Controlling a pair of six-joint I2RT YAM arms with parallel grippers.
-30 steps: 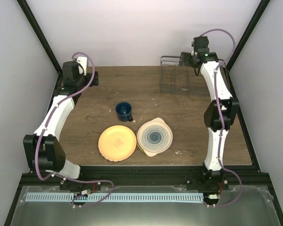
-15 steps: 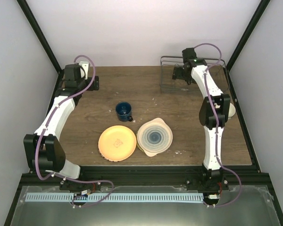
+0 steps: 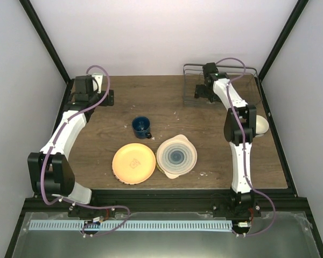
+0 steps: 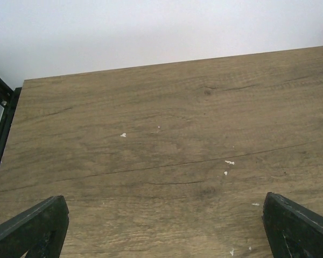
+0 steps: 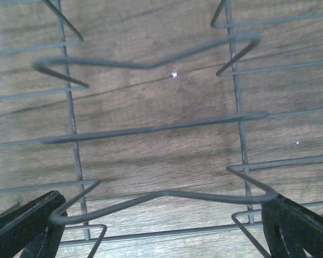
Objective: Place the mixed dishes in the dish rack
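Gripping nothing on either side; dishes not yet loaded.

Right gripper (image 5: 161, 215) with jaws released wide and empty, hanging just above the wire floor of the dish rack (image 5: 151, 129), at 1 o'clock on the table (image 3: 118, 107). Left gripper (image 4: 164, 215) equally spread and empty, over bare wood at 10 o'clock. Further out, near the middle, the dark blue mug (image 3: 141, 127) upright, handle toward about 5 o'clock. At 6 o'clock the orange-yellow plate (image 3: 133, 163) and, just beside it at its 3 o'clock, the cream plate (image 3: 176, 156), both lying flat. Probably stiff, smooth, breakable and not heavy. Better to pinch the mug at the rim wall or the handle, and each plate at its raised free edge, gently, then to stand it between the prongs. Possibly the small bowl (image 3: 261, 124): a pale round shape, half hidden behind the right arm at 3 o'clock.
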